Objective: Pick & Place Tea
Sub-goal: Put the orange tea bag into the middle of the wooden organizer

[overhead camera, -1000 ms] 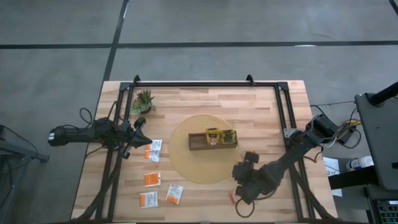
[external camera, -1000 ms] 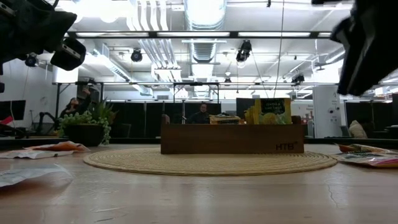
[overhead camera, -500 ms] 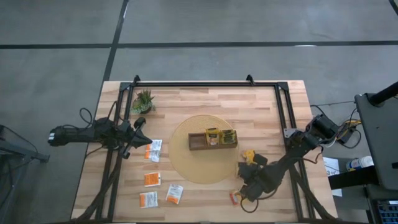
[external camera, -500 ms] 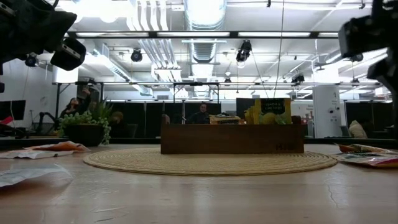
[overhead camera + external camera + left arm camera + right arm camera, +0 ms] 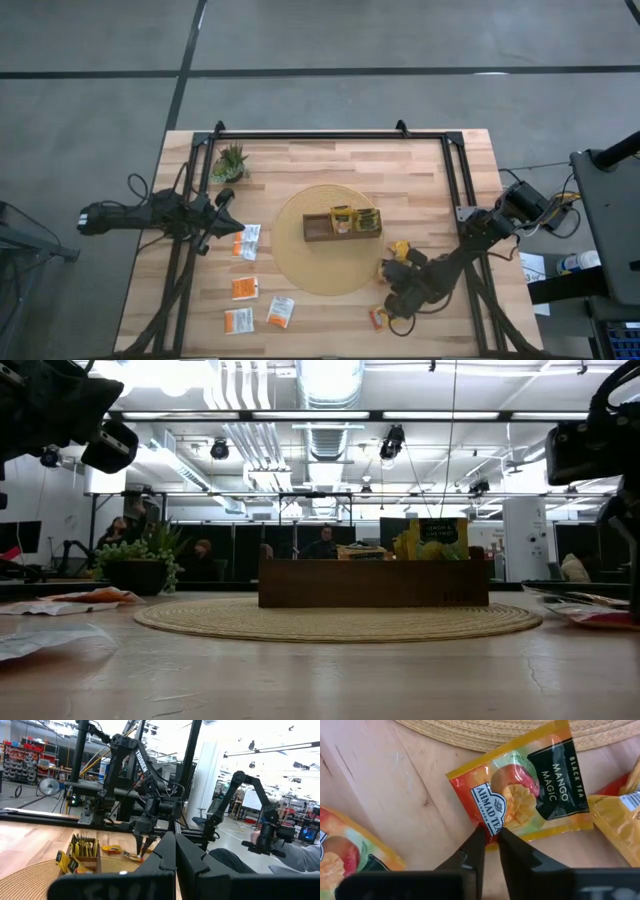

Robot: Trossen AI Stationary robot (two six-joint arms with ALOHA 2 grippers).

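Observation:
My right gripper [image 5: 490, 834] points steeply down by the right edge of the round woven mat [image 5: 300, 262]. It is shut on an orange-and-green mango tea sachet [image 5: 530, 785]. In the high view the arm hides that sachet. Two more sachets [image 5: 400, 248] [image 5: 377, 318] lie flat on either side of it. The dark wooden tray [image 5: 318, 228] stands on the mat with yellow-green sachets [image 5: 355, 218] upright in it. Several sachets [image 5: 244, 288] lie flat on the table's left. My left gripper [image 5: 175, 847] waits shut above the left side. My right gripper pinches the mango sachet at one corner between its two fingertips. The fingers come from above, pointing steeply down. The sachet lies flat on the wood, with its opposite corner at the mat's rim.
A small green potted plant [image 5: 230, 162] stands at the far left. A black frame [image 5: 330, 134] runs along the table's far edge and down both sides. Bare wood lies between the mat and the near edge.
My right gripper has sunk toward the table beside the mat's right edge and has rolled somewhat. As the arm came down, the yellow-orange sachet by the mat came into sight from under it.

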